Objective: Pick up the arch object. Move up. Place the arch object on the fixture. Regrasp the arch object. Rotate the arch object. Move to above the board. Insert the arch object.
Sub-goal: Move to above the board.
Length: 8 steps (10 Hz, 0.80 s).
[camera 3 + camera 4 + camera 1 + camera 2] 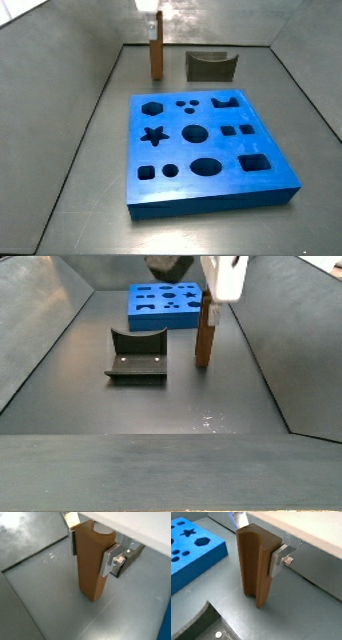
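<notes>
Orange-brown, the arch (156, 47) stands upright with its upper end clamped between the gripper's (90, 546) silver fingers (109, 561). In a side view we see it at nine o'clock from the fixture (210, 67), apart from it, and at eleven o'clock beyond the board (203, 148). Its lower end sits at the grey floor (40, 592); whether it touches we cannot tell.
</notes>
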### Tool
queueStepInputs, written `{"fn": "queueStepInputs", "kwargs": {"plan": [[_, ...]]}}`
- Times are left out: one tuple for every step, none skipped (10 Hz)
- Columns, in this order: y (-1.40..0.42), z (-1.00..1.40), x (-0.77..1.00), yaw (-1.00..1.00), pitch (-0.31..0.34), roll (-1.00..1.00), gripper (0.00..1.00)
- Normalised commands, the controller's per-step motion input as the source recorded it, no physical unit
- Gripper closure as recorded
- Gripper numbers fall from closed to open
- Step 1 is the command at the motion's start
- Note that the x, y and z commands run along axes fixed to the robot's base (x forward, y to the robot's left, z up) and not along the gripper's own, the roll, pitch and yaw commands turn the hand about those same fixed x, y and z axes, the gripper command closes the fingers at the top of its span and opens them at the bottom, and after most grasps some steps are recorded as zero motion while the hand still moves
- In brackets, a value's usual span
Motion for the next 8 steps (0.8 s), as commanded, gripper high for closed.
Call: {"fn": "queueStepInputs", "kwargs": {"plan": [[0.04,1.0,0.08,-0.14,0.13,-0.18,1.0],[0.04,1.0,0.08,-0.11,0.127,-0.21,1.0],[0.04,1.0,0.07,-0.09,0.101,-0.22,1.0],[0.03,1.0,0.06,-0.07,0.081,-0.23,1.0],[0.03,1.0,0.05,-0.06,0.061,-0.22,1.0],[0.03,1.0,0.04,-0.05,0.055,-0.19,1.0],[0.03,1.0,0.04,-0.05,0.055,-0.19,1.0],[0.04,1.0,0.03,-0.04,0.055,-0.19,1.0]]}}
